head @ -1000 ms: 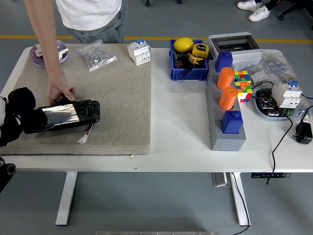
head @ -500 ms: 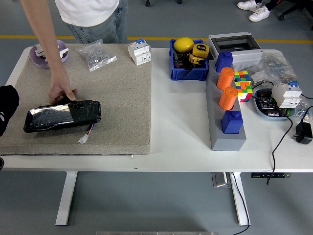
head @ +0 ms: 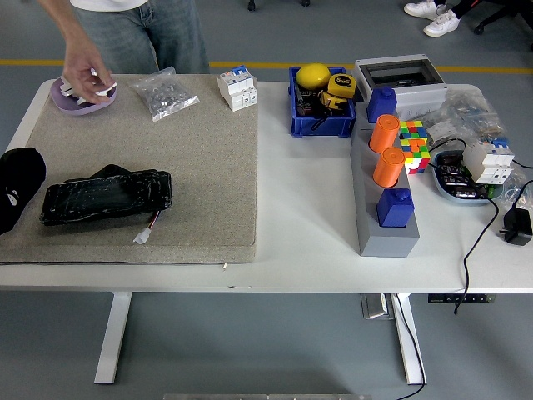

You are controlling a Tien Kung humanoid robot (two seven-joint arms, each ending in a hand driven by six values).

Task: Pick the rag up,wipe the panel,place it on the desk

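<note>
Black panel point(head: 107, 197) lies on the mat, the robot's left hand point(head: 18, 187) just left of it, fingers indiscernible; no rag is visible, so pickup apparently awaits a person's hand point(head: 82, 71) at the purple dish point(head: 60, 96) beyond.

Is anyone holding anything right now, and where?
The left hand holds nothing. The person's hand grips something white at the purple dish.

A workshop: circuit breakers point(head: 236, 88), parts bin point(head: 319, 108), tape measure point(head: 340, 85).
</note>
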